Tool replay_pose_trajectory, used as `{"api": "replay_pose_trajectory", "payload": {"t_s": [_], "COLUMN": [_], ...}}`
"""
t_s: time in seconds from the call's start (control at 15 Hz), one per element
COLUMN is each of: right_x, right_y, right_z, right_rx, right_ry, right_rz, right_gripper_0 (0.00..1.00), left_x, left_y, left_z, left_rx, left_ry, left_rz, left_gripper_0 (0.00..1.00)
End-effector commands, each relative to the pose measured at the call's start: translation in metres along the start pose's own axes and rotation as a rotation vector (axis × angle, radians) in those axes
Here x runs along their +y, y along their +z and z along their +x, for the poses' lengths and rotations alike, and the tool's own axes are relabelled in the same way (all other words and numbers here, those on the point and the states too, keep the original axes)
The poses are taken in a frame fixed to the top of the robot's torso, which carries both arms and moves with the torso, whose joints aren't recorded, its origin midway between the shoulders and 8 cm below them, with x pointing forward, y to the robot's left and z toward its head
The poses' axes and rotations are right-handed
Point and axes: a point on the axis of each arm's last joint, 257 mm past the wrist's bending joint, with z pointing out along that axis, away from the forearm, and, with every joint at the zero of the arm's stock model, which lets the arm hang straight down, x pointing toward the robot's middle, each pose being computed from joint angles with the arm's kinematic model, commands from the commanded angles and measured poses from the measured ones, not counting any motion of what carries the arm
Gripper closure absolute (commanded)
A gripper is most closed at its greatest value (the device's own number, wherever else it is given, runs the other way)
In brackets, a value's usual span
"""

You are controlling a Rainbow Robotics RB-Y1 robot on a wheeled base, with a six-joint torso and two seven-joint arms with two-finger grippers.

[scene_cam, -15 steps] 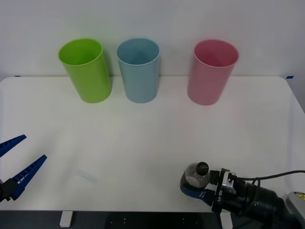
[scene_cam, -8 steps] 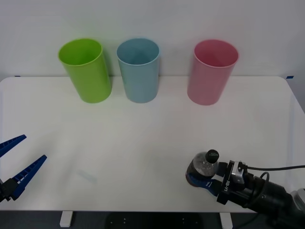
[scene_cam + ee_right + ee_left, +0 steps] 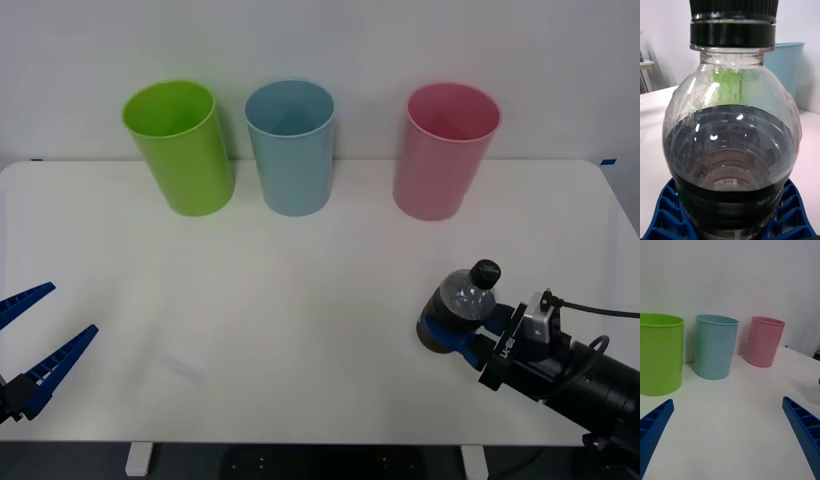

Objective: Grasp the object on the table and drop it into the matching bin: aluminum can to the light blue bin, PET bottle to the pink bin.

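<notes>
Clear PET bottle [image 3: 466, 300] — higher, nearer pink bin [image 3: 445, 150] than before

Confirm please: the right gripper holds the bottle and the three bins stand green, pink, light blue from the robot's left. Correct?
Not quite. The front view shows the order: lime green bin, light blue bin, then pink bin. The right gripper does hold the bottle.

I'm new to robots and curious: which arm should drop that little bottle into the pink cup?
Right. Its gripper already clamps the bottle on the pink bin's side; the left gripper waits open, far across.
</notes>
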Motion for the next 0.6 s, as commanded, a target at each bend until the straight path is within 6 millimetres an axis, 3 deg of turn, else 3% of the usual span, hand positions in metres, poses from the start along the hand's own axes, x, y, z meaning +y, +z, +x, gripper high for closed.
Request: {"api": "replay_pose_trajectory", "payload": {"t_s": [0.07, 0.6], "right_x": [-0.019, -0.071], "right_y": [-0.009, -0.029], "right_z": [-0.019, -0.109], "right_rx": [-0.01, -0.119], "right_ry": [0.026, 0.088], "right_rz": [0.034, 0.165], "right_gripper_0": [1.0, 1.0], "left_x": [0.0, 0.0], "left_y": [0.0, 0.0], "left_z": [0.0, 0.0], "left_rx": [0.0, 0.0], "left_ry": [0.0, 0.0], "left_rz": [0.0, 0.0], "left_gripper_0": [0.0, 0.0]}}
